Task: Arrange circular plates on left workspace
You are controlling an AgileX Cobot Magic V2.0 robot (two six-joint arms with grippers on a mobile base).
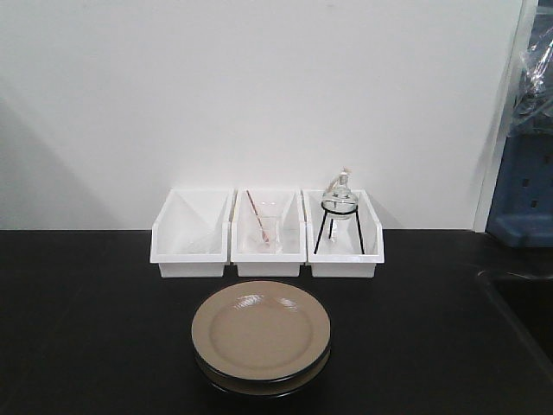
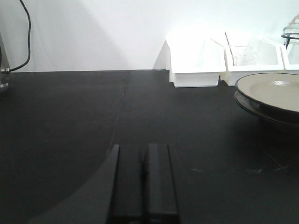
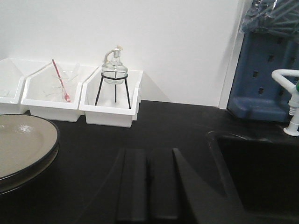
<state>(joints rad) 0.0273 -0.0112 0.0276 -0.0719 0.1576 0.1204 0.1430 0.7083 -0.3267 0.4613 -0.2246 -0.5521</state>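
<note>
Two circular plates sit stacked at the front middle of the black countertop. The upper plate (image 1: 259, 333) shows its tan top, and the lower plate (image 1: 259, 386) shows only a dark rim beneath it. The stack (image 2: 275, 91) lies to the right in the left wrist view and at the left edge (image 3: 21, 144) in the right wrist view. The left workspace (image 1: 86, 328) is bare black counter. My left gripper (image 2: 142, 154) is shut on nothing, low over the counter to the left of the plates. My right gripper (image 3: 148, 151) is shut on nothing to their right. Neither gripper shows in the front view.
Three white bins (image 1: 268, 238) line the back wall. The middle bin holds a beaker with a red rod (image 1: 262, 226), and the right bin holds a glass lamp on a black tripod (image 1: 338, 203). A recessed sink (image 3: 261, 172) with a white tap (image 3: 289, 102) lies at the right.
</note>
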